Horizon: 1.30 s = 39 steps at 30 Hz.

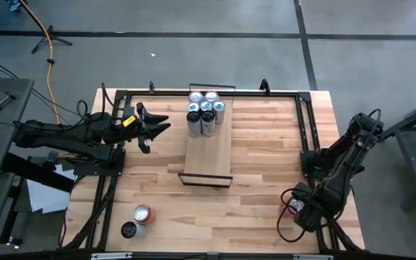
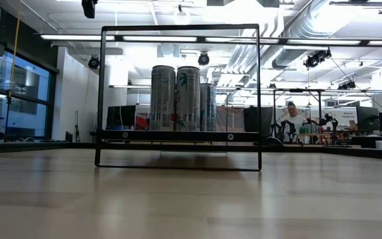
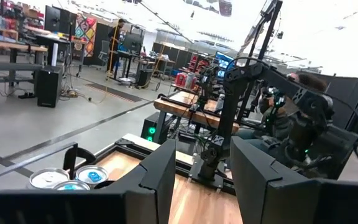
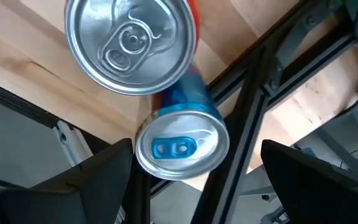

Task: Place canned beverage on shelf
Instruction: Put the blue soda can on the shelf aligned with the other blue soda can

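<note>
Right gripper (image 4: 191, 180) open, hanging over two cans (image 4: 180, 146) wedged beside black frame bars (image 4: 260, 93); tight there. Shelf (image 1: 208, 155): far end packed with cans (image 1: 205, 110), near half bare.

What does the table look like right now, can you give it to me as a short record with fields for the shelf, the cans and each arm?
shelf: light-wood shelf at mid-table, black frame at its near end
cans on shelf: cluster of cans standing at the far end
loose cans: two cans near the front left corner of the table
right gripper: right gripper open, above two cans at the front right edge
left gripper: left gripper open, empty, left of the shelf
</note>
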Tool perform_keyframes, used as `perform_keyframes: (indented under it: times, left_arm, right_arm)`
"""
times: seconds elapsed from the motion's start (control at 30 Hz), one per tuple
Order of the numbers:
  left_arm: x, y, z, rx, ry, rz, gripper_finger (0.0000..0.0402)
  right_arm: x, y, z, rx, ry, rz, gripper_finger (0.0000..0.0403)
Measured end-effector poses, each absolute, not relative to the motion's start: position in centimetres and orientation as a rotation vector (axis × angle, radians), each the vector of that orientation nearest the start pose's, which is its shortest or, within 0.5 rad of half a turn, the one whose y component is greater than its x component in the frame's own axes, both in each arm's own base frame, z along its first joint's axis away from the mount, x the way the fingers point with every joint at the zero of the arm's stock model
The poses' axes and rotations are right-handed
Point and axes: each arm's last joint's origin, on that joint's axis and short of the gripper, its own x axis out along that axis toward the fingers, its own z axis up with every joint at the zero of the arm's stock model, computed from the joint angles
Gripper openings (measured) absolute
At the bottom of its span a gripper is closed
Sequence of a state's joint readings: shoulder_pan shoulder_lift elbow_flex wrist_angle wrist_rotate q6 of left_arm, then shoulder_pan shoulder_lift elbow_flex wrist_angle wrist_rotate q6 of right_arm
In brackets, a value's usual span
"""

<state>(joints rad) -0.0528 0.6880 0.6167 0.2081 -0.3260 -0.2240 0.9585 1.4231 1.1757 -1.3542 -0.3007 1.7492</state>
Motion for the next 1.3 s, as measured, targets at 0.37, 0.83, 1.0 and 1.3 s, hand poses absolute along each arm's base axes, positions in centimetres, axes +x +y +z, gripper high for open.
perform_keyframes:
  times: [0.37,0.83,1.0,1.3]
  left_arm:
    - [15.9,0.1,32.6,-0.257,-0.166,0.256,0.0113]
    - [15.9,0.1,32.6,-0.257,-0.165,0.255,0.0113]
    - [15.9,0.1,32.6,-0.257,-0.166,0.255,0.0113]
    - [15.9,0.1,32.7,-0.257,-0.165,0.244,0.0113]
  right_arm:
    - [12.7,19.6,23.7,0.717,1.795,-0.574,0.0342]
    - [12.6,19.6,22.3,0.732,1.819,-0.544,0.0329]
    - [12.6,19.6,22.3,0.732,1.821,-0.539,0.0270]
    - [13.0,20.1,24.3,0.741,1.806,-0.357,0.0216]
